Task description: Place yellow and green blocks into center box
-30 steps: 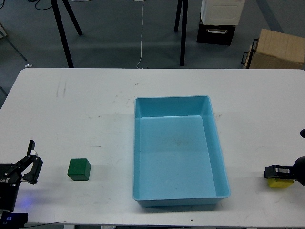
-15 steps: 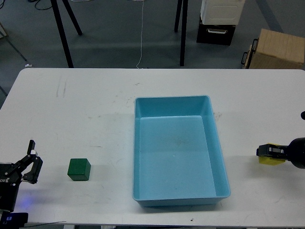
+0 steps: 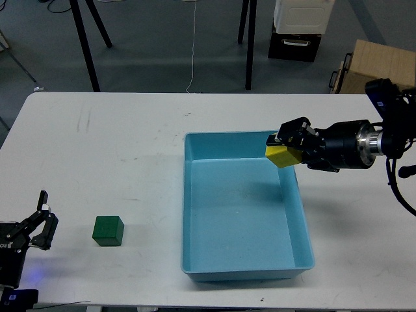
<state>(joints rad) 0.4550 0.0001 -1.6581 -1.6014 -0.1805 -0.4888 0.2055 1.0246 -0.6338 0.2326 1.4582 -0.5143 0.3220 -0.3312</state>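
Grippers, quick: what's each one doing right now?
Left gripper: open, empty, low at the table's left edge.
Right gripper: closed on the yellow block, above the blue box's far right corner.

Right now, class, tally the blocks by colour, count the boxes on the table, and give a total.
Yellow block: 1
Green block: 1
Blue box: 1
Total: 3

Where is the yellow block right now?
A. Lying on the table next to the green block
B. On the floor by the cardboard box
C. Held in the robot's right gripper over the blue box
C: the yellow block sits in the right gripper, above the blue box's far right corner.
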